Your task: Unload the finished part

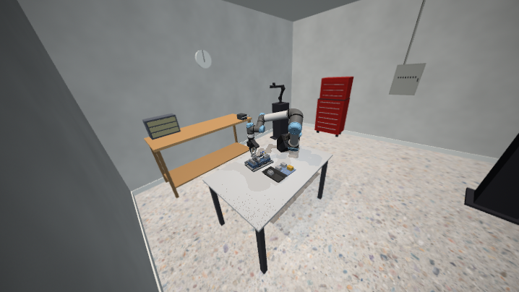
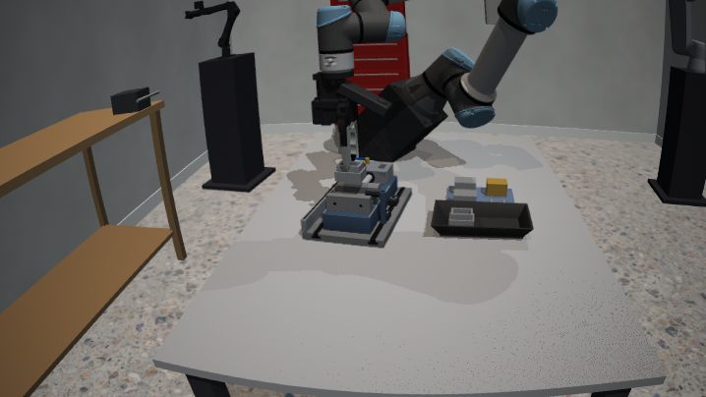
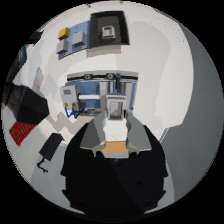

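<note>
Grey and small, the block (image 2: 350,172) sits upright, pocket facing up, above the vise (image 2: 356,209) near the desk's (image 2: 375,306) back-left part. The hand (image 2: 346,158) comes straight down and is clamped on it. Its fingertips hide the block's sides, so its long axis is hard to judge. To the right, well apart, the black tray (image 2: 482,221) holds another pocketed block (image 2: 461,215).
</note>
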Action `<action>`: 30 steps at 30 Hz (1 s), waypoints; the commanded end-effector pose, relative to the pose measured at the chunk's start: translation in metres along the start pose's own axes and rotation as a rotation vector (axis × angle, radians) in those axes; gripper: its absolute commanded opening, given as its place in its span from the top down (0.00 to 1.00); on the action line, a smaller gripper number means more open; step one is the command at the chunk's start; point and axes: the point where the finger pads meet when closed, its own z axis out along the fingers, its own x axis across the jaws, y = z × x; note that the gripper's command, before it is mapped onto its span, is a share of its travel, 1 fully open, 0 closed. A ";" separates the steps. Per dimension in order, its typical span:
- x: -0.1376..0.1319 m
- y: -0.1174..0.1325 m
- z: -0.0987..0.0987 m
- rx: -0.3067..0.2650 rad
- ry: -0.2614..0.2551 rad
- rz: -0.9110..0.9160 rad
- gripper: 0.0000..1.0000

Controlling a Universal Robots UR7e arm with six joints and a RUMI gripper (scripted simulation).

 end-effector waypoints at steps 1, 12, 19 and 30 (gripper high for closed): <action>0.000 0.000 -0.002 -0.001 0.001 0.000 1.00; 0.000 0.000 -0.003 -0.001 0.001 0.000 1.00; 0.001 -0.004 -0.004 -0.002 0.001 -0.001 1.00; 0.007 -0.035 -0.005 -0.007 0.000 -0.007 1.00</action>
